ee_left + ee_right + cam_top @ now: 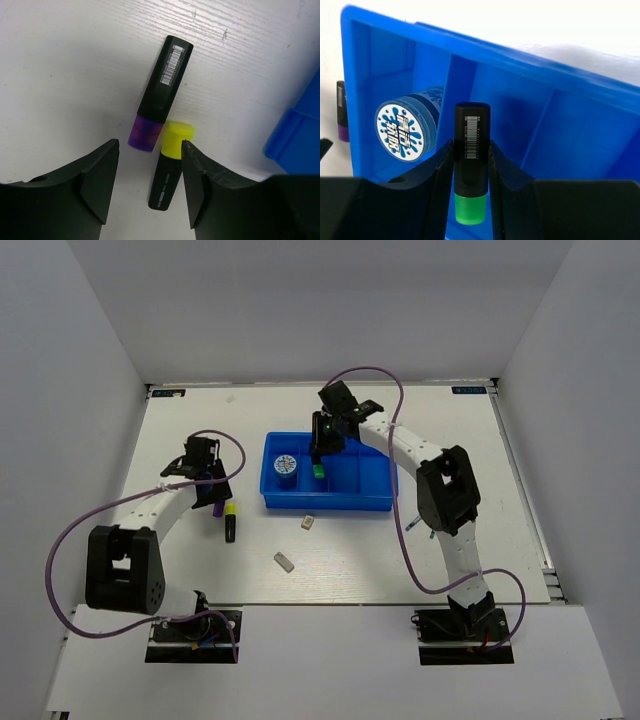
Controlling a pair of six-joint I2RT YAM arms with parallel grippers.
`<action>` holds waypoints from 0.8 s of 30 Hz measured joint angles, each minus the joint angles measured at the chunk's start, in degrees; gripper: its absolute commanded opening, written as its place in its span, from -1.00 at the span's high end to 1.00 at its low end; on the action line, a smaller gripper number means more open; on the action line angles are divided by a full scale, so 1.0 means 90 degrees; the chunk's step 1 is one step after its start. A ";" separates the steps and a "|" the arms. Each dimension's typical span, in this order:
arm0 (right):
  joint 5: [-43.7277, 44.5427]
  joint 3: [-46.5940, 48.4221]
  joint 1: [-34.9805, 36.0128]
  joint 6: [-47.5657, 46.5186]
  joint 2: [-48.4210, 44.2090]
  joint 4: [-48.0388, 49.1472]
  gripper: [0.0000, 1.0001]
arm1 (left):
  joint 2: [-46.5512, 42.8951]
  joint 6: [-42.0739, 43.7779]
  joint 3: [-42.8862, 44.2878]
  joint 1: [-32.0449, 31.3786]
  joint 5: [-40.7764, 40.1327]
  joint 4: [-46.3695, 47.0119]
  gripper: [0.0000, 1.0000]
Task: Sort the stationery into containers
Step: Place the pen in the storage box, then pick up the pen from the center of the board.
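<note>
The blue tray stands mid-table. My right gripper is shut on a black marker with a green end and holds it over the tray's second compartment. The round blue-and-white jar lies in the leftmost compartment, also in the top view. My left gripper is open, low over two markers on the table: one with a purple end and one with a yellow end, which lies between the fingers. Two beige-white erasers lie in front of the tray.
The tray's near corner shows at the right of the left wrist view. A thin blue pen lies partly behind the right arm. White walls enclose the table on three sides.
</note>
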 measured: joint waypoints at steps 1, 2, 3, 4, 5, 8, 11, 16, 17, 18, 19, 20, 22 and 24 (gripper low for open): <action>-0.0039 0.0000 0.0019 0.0002 0.0036 -0.0005 0.36 | 0.0102 0.0007 0.0044 0.0000 0.0000 0.0027 -0.30; -0.0075 0.0000 0.0041 0.0002 0.0053 -0.0027 0.26 | 0.0206 0.0034 0.0092 0.0000 -0.0002 0.0053 -0.30; -0.0117 0.0000 0.0056 0.0002 0.0058 -0.0044 0.21 | 0.0296 0.0051 0.0143 0.0000 -0.0002 0.0070 -0.30; -0.0148 0.0000 0.0063 0.0005 0.0058 -0.0039 0.18 | 0.0393 0.0068 0.0197 0.0000 -0.0002 0.0092 -0.30; -0.0187 0.0000 0.0066 -0.0002 0.0053 -0.0022 0.18 | 0.0481 0.0087 0.0253 0.0000 -0.0007 0.0109 -0.30; -0.0267 -0.0138 0.0061 -0.0036 -0.0024 0.0034 0.07 | 0.0738 0.0151 0.0452 0.0000 -0.0051 0.0165 -0.30; -0.0325 -0.0306 0.0049 -0.0083 -0.0187 0.0012 0.00 | 0.1010 0.0236 0.0634 0.0000 -0.0158 0.0221 -0.30; -0.0427 -0.0342 0.0041 -0.0138 -0.0408 0.0015 0.00 | 0.1307 0.0325 0.0797 0.0000 -0.0313 0.0221 -0.30; -0.0452 -0.0345 0.0041 -0.0151 -0.0449 0.0012 0.06 | 0.1353 0.0333 0.0809 0.0000 -0.0338 0.0228 -0.30; -0.0474 -0.0350 0.0041 -0.0168 -0.0491 0.0005 0.11 | 0.1392 0.0342 0.0814 0.0000 -0.0359 0.0236 -0.30; -0.0512 -0.0384 0.0041 -0.0202 -0.0566 0.0017 0.23 | 0.1428 0.0362 0.0821 0.0002 -0.0374 0.0236 -0.28; -0.0549 -0.0476 0.0041 -0.0248 -0.0670 0.0034 0.28 | 0.1469 0.0379 0.0826 0.0005 -0.0386 0.0238 -0.28; -0.0571 -0.0894 0.0041 -0.0432 -0.1110 0.0080 0.31 | 0.1574 0.0410 0.0874 0.0005 -0.0408 0.0236 -0.28; -0.0583 -0.1542 0.0041 -0.0692 -0.1836 0.0143 0.31 | 0.1722 0.0444 0.0979 0.0010 -0.0432 0.0238 -0.28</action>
